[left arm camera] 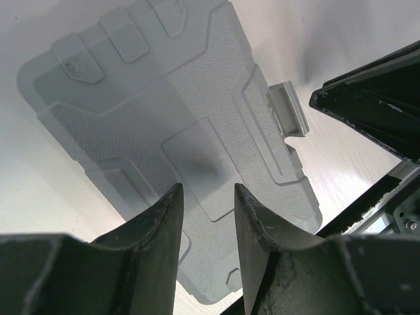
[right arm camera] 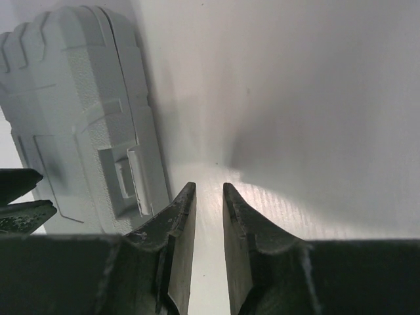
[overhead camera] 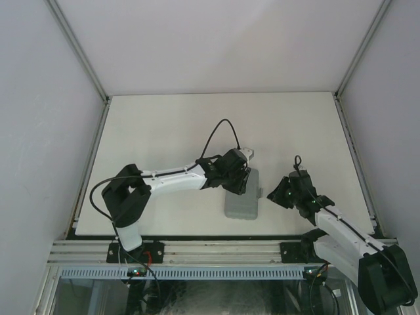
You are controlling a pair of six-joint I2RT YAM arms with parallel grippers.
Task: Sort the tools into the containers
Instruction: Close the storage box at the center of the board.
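The grey tool case (overhead camera: 243, 202) lies closed on the table in front of the arms. No tools show in any view. My left gripper (overhead camera: 235, 176) hovers over the case's far end. In the left wrist view the gripper (left arm camera: 207, 195) is open and empty above the textured lid (left arm camera: 164, 105), with a side latch (left arm camera: 289, 113) standing out. My right gripper (overhead camera: 278, 195) sits just right of the case. In the right wrist view the gripper (right arm camera: 209, 191) has its jaws a narrow gap apart and empty over bare table, with the case (right arm camera: 72, 111) and its latch (right arm camera: 128, 174) to the left.
White enclosure walls stand at the back and sides, with metal rails along the table edges (overhead camera: 92, 164). The left arm's cable (overhead camera: 223, 128) loops above the case. The right gripper shows at the right of the left wrist view (left arm camera: 374, 98).
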